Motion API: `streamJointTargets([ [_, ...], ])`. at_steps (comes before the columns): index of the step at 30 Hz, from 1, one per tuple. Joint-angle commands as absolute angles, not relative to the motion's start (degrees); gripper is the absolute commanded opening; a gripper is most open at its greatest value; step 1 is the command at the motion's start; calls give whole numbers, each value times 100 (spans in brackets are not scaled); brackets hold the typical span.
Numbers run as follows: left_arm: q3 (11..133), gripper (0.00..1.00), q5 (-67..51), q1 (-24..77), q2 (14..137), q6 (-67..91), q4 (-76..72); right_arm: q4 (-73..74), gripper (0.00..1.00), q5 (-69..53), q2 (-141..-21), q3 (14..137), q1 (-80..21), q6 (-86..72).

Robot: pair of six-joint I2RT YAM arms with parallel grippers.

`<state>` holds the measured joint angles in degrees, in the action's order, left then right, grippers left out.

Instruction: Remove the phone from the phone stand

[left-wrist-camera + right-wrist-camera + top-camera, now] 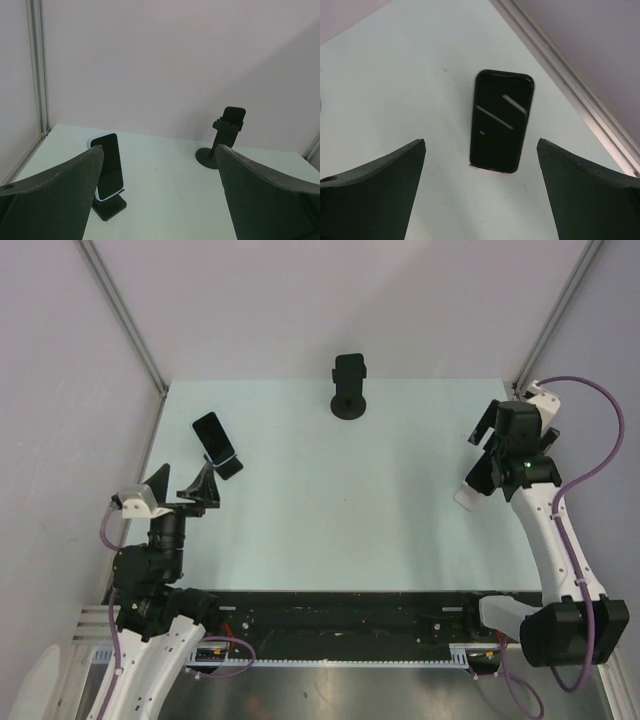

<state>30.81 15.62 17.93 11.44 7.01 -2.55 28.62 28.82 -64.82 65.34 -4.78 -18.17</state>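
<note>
A dark-screened phone in a white case [213, 437] leans upright on a black phone stand [228, 468] at the table's left. In the left wrist view the phone [107, 165] and its stand [109, 207] sit ahead of my left finger. My left gripper [182, 483] [159, 147] is open and empty, well short of the stand. A second black phone [501, 120] leans on a white stand near the right edge. My right gripper [481, 453] [481, 141] hangs open and empty above it.
An empty black stand [349, 390] with a round base stands at the back centre; it also shows in the left wrist view [225, 137]. Walls with metal rails [570, 95] close in the table on the left, back and right.
</note>
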Motion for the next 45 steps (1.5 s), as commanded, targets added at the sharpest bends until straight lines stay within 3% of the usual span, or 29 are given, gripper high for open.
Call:
streamJointTargets([
  [1,2909,100,1371,2003,1011,545,-299,3331,100,2180,-6723,6785,394,-2706],
  [11,2865,100,1441,2338,914,431,-281,2664,100,335,-7462,6672,1819,-2830],
  [15,2865,100,1424,2355,905,413,-281,1814,100,-306,-7497,6225,2257,-2803],
  [19,2856,100,1406,2364,932,404,-281,591,96,-1736,-7427,5389,2777,-3137],
  [29,2839,100,1310,2364,1099,343,-281,-1334,93,-2680,-7655,4448,3067,-2909],
  [35,2821,100,1275,2364,1274,299,-290,-2239,85,-3155,-7962,4079,3199,-3058],
  [45,2813,100,1204,2364,1547,229,-290,-3269,82,-3559,-8437,3981,3410,-3357],
])
